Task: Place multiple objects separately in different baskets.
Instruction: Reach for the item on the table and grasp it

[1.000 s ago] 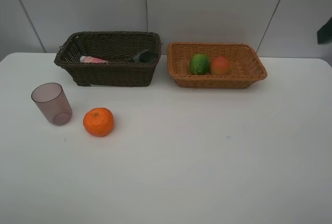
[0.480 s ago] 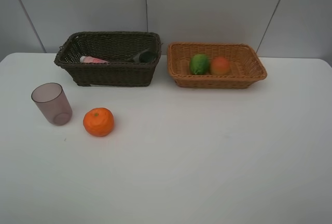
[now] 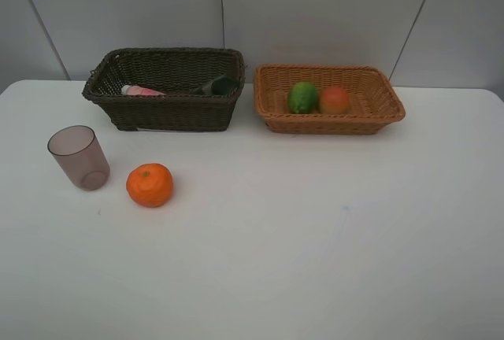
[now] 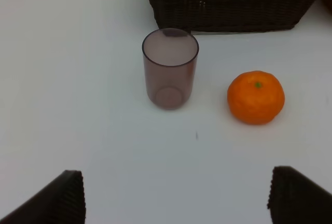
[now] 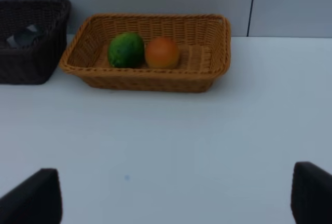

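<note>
Near the left edge of the worktop point(image 3: 315, 245), two items are seen waiting outside the baskets. The translucent purplish cup point(image 3: 78, 157) is stood upright, mouth up. The tangerine point(image 3: 150, 185) is set near it but not touching, on the side toward the middle.

Along the far edge, the dark brown basket point(image 3: 161, 113) is seen with the pink bottle point(image 3: 142, 90) and the black bottle point(image 3: 220, 85) lying inside. Next to it, the tan basket point(image 3: 331, 125) is loaded with the green lime-like fruit point(image 3: 302, 97) and the orange-red fruit point(image 3: 335, 100), which are pressed together.

Neither arm is caught by the high camera. In the wrist views, the left jaws are shown spread wide and empty, aimed at the cup and tangerine. The right jaws are likewise wide apart with nothing held, and are faced toward the tan basket.

Four sorted and two to go, it would seem. Trouble could be expected with the cup: its thin, light wall may be tipped over if one finger arrives first, or squeezed out of the grip. The tangerine, being round, could be nudged and sent rolling toward the near edge. The dark basket's tall wall could also be clipped if the cup is carried too low.
</note>
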`<action>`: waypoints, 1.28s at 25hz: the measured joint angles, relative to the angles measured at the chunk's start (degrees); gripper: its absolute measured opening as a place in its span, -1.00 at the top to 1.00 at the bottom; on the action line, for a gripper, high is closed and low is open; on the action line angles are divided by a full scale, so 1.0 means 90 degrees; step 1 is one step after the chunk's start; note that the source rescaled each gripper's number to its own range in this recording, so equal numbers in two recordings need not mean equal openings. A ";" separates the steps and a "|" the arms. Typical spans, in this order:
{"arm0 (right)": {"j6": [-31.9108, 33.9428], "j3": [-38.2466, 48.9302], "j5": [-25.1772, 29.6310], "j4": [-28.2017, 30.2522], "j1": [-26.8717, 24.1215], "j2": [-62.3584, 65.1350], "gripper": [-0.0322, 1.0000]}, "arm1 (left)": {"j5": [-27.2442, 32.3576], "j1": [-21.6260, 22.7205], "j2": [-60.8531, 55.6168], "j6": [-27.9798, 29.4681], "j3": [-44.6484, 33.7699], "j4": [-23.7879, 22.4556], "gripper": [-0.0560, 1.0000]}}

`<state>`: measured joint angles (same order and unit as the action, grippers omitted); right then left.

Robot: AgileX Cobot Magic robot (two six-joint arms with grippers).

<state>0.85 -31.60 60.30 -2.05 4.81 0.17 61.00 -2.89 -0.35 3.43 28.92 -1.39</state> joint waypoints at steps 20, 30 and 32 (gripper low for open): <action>0.0119 0.0170 0.0035 0.0390 0.0000 0.0007 -0.88 | 0.0000 0.0000 0.0000 0.0000 0.0000 0.0000 -0.84; 0.0119 0.0170 0.0035 0.0396 0.0000 0.0007 -0.88 | 0.0000 0.0000 0.0000 0.0000 0.0000 0.0000 -0.84; 0.0119 0.0170 0.0035 0.0396 0.0000 0.0007 -0.88 | 0.0000 0.0000 0.0000 0.0000 0.0000 0.0000 -0.84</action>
<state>1.93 -30.07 60.62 1.51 4.81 0.24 61.00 -2.89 -0.35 3.43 28.92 -1.39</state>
